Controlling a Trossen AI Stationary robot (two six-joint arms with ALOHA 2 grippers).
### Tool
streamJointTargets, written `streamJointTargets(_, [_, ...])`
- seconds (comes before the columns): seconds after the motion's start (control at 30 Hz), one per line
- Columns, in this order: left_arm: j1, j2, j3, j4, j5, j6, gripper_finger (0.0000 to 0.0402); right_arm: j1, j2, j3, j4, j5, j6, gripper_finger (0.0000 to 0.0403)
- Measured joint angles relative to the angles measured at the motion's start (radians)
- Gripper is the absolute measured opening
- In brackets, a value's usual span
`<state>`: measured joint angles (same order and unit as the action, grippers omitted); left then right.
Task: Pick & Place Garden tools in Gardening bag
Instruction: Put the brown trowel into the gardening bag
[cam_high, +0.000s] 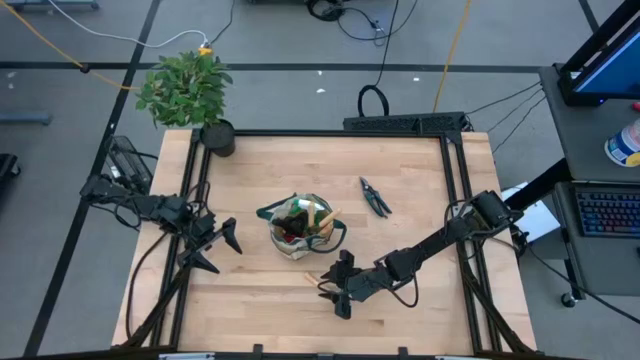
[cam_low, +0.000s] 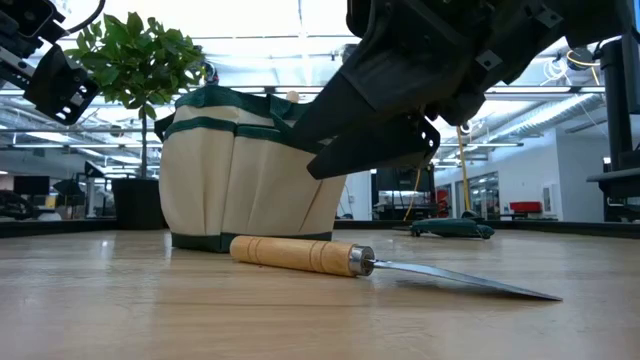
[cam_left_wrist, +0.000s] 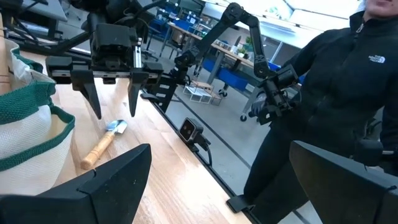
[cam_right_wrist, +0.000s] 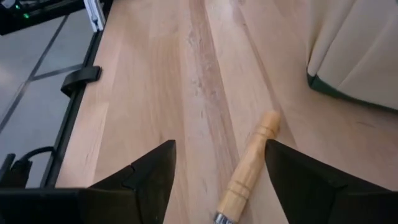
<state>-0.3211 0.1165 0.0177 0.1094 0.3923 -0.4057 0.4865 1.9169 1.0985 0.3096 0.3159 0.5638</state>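
Wooden-handled and steel-bladed, a trowel (cam_low: 330, 256) lies flat on the table (cam_high: 420, 190), just in front of the bag (cam_high: 300, 228) and apart from it. Its handle end points toward the bag's base, and its blade tapers away along the boards.

Directly above the trowel hangs the right gripper (cam_high: 338, 290), its fingers (cam_left_wrist: 93, 93) spread and clear of the tool. In the right wrist view the handle (cam_right_wrist: 249, 168) sits in the gap between the two dark fingers with bare wood showing on both sides, so nothing is pinched. From table height the fingers hover over the handle without touching it.

The bag stands upright near the table's middle, beige canvas with dark green trim. Tools already poke out of its top, among them a pale wooden handle and something red and black; what each one is I cannot tell.

Green-handled shears (cam_high: 375, 196) lie on the table to the right of the bag, well apart from it and from both grippers.

The left gripper (cam_high: 215, 248) waits to the left of the bag, raised off the table, fingers spread wide and holding nothing.

A potted plant (cam_high: 190, 95) stands at the table's far left corner. Beyond the table edge, a person in a dark jacket (cam_left_wrist: 323, 93) stands.
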Motion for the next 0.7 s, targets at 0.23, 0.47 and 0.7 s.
streamJointTargets(0.23, [0.0, 0.0, 0.0, 0.0, 0.0, -0.003, 0.039, -0.023, -0.001, 0.0, 0.0, -0.001, -0.01, 0.0249])
streamJointTargets(0.47, [0.0, 0.0, 0.0, 0.0, 0.0, -0.003, 0.039, -0.043, -0.001, 0.0, -0.001, -0.004, -0.009, 0.0249])
streamJointTargets(0.7, [0.0, 0.0, 0.0, 0.0, 0.0, 0.007, 0.039, -0.042, 0.006, 0.0, -0.005, -0.006, 0.0, 0.0249])
